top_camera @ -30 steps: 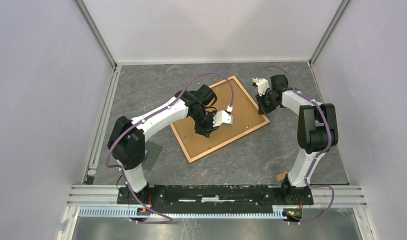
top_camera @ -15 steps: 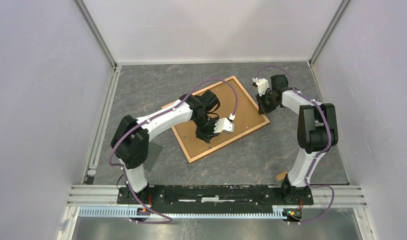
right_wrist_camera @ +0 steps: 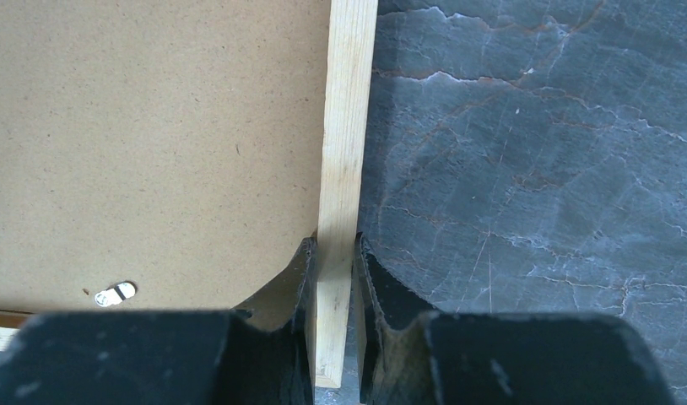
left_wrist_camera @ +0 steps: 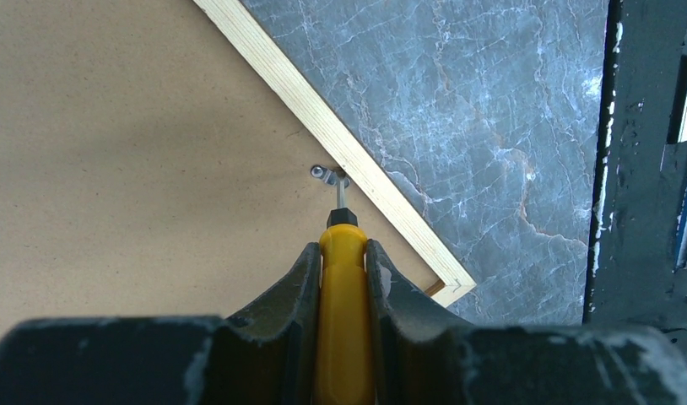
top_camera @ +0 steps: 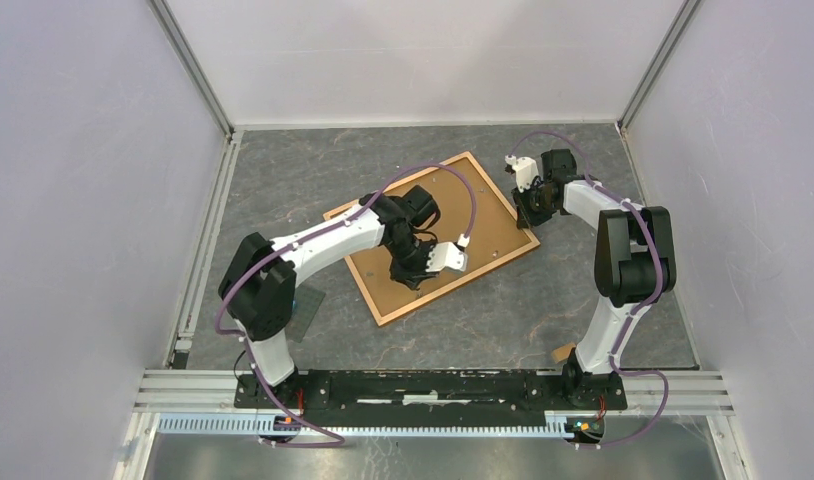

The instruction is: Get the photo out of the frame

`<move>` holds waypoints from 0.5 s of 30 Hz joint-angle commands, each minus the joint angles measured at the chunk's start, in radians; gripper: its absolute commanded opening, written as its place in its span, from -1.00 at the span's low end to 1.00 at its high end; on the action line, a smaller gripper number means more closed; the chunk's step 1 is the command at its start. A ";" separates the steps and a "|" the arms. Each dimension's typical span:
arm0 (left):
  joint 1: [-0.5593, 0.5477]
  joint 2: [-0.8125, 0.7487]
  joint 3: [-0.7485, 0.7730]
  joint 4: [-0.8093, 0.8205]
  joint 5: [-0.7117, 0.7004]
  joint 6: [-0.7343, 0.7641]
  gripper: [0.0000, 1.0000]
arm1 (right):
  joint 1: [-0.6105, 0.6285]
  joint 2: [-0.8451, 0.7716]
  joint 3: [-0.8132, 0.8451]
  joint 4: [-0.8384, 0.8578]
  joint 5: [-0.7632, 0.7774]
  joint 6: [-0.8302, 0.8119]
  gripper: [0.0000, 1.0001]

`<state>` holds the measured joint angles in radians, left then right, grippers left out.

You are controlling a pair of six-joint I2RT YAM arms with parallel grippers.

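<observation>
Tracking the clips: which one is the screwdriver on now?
The metal clip at the tip of the screwdriver, beside the frame border near a corner. The white clip in the right wrist view has no tool near it.

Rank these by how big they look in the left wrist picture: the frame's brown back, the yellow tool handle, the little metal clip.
1. frame's brown back, filling the view's left half.
2. yellow tool handle, enlarged by sitting nearest the camera.
3. metal clip, tiny.
</observation>
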<state>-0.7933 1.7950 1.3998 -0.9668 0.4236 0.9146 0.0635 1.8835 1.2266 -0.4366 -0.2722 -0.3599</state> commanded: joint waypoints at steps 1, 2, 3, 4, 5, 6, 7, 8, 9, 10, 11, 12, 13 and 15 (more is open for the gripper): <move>-0.007 -0.039 -0.055 -0.014 -0.103 0.096 -0.96 | -0.007 0.045 0.002 -0.012 0.047 -0.028 -1.00; -0.007 -0.043 -0.057 -0.020 -0.116 0.105 -0.96 | -0.006 0.045 0.004 -0.013 0.047 -0.030 -1.00; -0.008 -0.043 -0.056 -0.026 -0.124 0.109 -0.96 | -0.007 0.047 0.005 -0.013 0.047 -0.031 -1.00; -0.006 -0.043 -0.054 -0.029 -0.134 0.111 -0.96 | -0.006 0.049 0.007 -0.014 0.047 -0.032 -1.00; -0.006 -0.044 -0.053 -0.029 -0.142 0.112 -0.96 | -0.006 0.049 0.008 -0.013 0.047 -0.033 -1.00; -0.006 -0.043 -0.049 -0.029 -0.149 0.112 -0.96 | -0.006 0.049 0.007 -0.013 0.047 -0.034 -1.00; -0.006 -0.043 -0.046 -0.029 -0.154 0.111 -0.96 | -0.006 0.048 0.008 -0.012 0.047 -0.034 -1.00; -0.006 -0.042 -0.042 -0.027 -0.162 0.111 -0.96 | -0.007 0.047 0.007 -0.010 0.047 -0.036 -1.00; -0.005 -0.042 -0.039 -0.019 -0.170 0.106 -0.95 | -0.007 0.047 0.006 -0.011 0.047 -0.037 -1.00; -0.005 -0.042 -0.038 -0.014 -0.177 0.104 -0.96 | -0.006 0.047 0.006 -0.011 0.047 -0.037 -1.00; -0.004 -0.040 -0.035 -0.009 -0.186 0.102 -0.96 | -0.007 0.047 0.005 -0.011 0.047 -0.039 -1.00; -0.005 -0.039 -0.033 -0.010 -0.194 0.105 -0.96 | -0.006 0.046 0.005 -0.011 0.047 -0.040 -1.00; -0.004 -0.039 -0.032 -0.008 -0.203 0.110 -0.96 | -0.005 0.046 0.006 -0.011 0.047 -0.042 -1.00; 0.001 -0.041 -0.028 -0.009 -0.210 0.118 -0.96 | -0.007 0.046 0.005 -0.012 0.048 -0.045 -1.00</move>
<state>-0.8055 1.7626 1.3682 -0.9733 0.3359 0.9630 0.0635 1.8843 1.2270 -0.4374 -0.2722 -0.3630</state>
